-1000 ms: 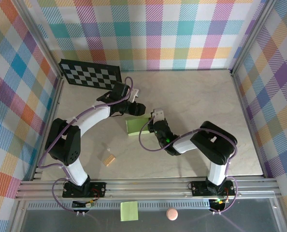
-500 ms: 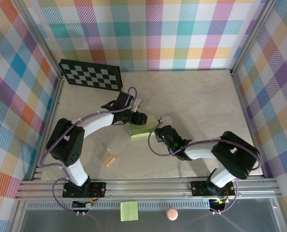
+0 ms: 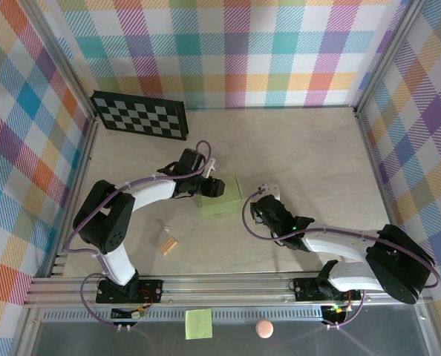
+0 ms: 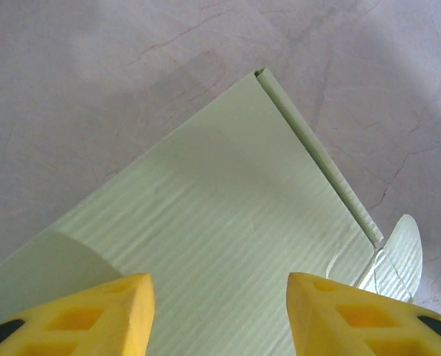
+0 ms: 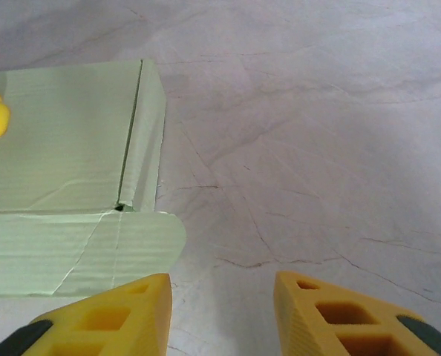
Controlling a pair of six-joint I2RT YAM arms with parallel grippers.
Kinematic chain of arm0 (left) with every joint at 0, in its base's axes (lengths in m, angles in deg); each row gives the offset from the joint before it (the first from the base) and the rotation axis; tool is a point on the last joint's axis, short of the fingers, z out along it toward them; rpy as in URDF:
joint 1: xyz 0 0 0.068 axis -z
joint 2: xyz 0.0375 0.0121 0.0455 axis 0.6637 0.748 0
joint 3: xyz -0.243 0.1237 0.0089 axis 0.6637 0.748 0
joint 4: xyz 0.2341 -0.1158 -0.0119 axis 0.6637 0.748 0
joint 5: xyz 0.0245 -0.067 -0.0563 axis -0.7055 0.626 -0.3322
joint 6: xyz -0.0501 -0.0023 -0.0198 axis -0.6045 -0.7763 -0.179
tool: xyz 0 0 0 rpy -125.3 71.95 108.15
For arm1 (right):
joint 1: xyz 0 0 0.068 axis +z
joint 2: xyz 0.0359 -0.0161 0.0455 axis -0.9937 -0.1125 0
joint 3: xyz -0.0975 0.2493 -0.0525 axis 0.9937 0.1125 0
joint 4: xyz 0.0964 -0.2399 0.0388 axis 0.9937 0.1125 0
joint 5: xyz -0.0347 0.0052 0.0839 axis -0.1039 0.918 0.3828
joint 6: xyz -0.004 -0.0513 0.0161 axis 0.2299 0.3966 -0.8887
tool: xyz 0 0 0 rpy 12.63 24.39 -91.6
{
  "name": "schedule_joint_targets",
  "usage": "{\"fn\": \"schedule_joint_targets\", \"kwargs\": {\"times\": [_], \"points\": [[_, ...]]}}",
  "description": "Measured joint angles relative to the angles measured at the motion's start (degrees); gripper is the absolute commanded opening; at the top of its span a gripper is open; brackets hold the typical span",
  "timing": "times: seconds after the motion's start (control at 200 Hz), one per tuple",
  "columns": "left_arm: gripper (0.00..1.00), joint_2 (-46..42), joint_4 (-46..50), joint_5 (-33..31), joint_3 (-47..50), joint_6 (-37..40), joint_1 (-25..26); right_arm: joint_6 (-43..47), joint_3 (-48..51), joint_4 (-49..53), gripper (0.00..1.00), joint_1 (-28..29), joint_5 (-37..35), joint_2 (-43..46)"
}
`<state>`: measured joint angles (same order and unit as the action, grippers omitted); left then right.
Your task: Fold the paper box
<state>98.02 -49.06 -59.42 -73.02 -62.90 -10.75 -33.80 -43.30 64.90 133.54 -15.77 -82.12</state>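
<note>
Your left gripper hovers, fingers spread, directly over the paper box at the middle of the table — the nearer arm — while your right gripper, also spread and empty, stands just beside its rounded flap, the box lying left of those fingers.

One each: paper box, checkerboard, sticky note, tan block, pink ball.
</note>
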Motion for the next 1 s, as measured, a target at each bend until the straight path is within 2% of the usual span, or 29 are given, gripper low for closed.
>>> {"fn": "schedule_joint_targets", "kwargs": {"times": [0.215,0.485,0.68,0.83,1.0], "points": [[0.54,-0.7,-2.54,-0.17,1.25,-0.44,0.5,0.04,-6.03,7.13,0.42,-2.16,3.52,0.33],[0.6,-10.62,-2.4,-2.54,3.89,-2.64,0.55,-0.04,-15.96,14.71,0.45,-9.73,17.46,-2.64],[0.62,-17.35,-2.49,-3.89,8.87,-10.16,-2.27,1.03,-23.58,20.06,0.5,-14.25,26.18,-8.61],[0.63,-17.73,-2.4,-3.76,13.64,-15.87,-5.53,2.64,-30.21,24.06,0.53,-15.72,32.22,-14.99],[0.61,-16.57,-3.85,-0.94,16.31,-19.02,-5.68,3.15,-36.04,26.91,0.53,-18.32,39.78,-23.76]]}}
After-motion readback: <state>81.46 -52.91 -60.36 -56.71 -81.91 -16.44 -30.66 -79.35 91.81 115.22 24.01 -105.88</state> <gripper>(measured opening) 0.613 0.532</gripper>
